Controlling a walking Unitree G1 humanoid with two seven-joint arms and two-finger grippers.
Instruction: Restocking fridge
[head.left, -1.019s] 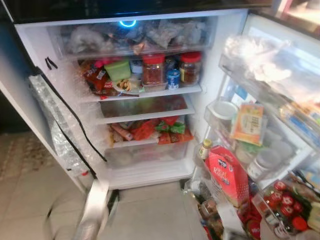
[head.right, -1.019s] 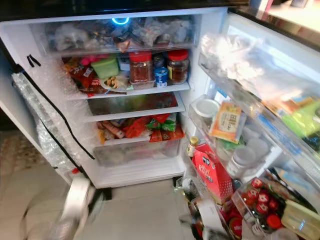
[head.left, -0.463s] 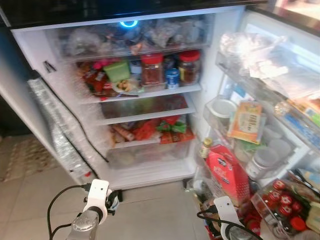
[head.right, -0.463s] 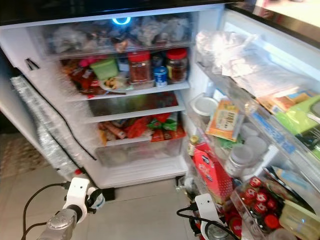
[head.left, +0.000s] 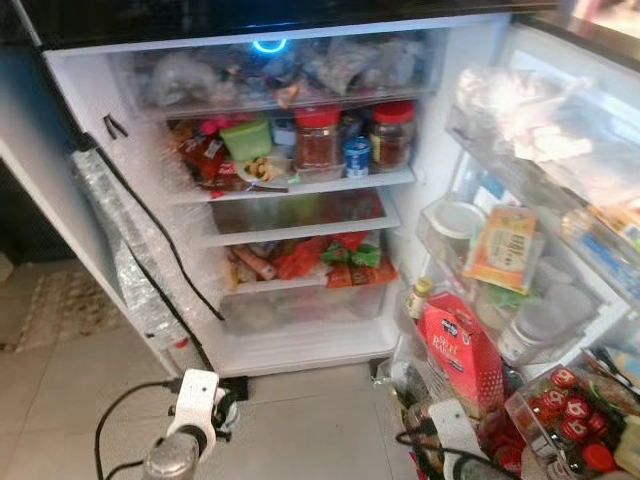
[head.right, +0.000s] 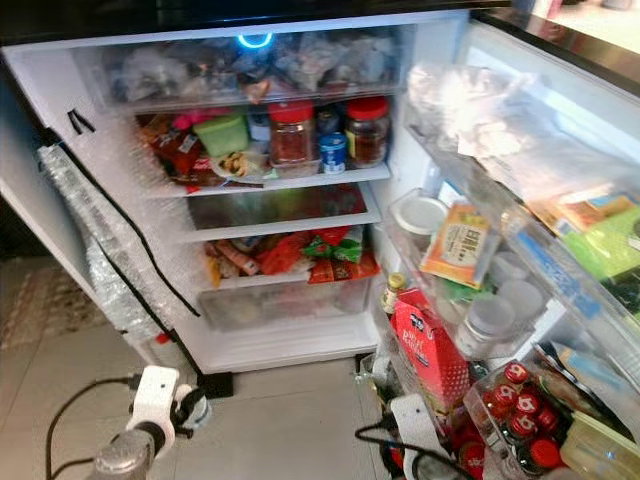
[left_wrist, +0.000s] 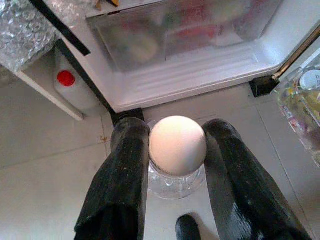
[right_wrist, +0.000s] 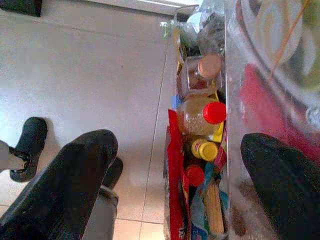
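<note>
Gripping a white-capped clear jar (left_wrist: 176, 150), the left tool (left_wrist: 176, 165) faces the fridge (head.left: 300, 340); right tool (right_wrist: 170, 185) wide; labels seem unreadable.

- left arm (head.left: 172, 458): silver metal tube, 7 o'clock in left eye view, white plastic wrist block on top, black cable looping off it
- right arm (head.left: 455, 432): white wrist block at 5 o'clock, black cable
- left gripper (left_wrist: 176, 145): two long black fingers, matte, speckled, rounded tips
- right gripper (right_wrist: 180, 165): two thick black fingers, glossy rounded ends
</note>
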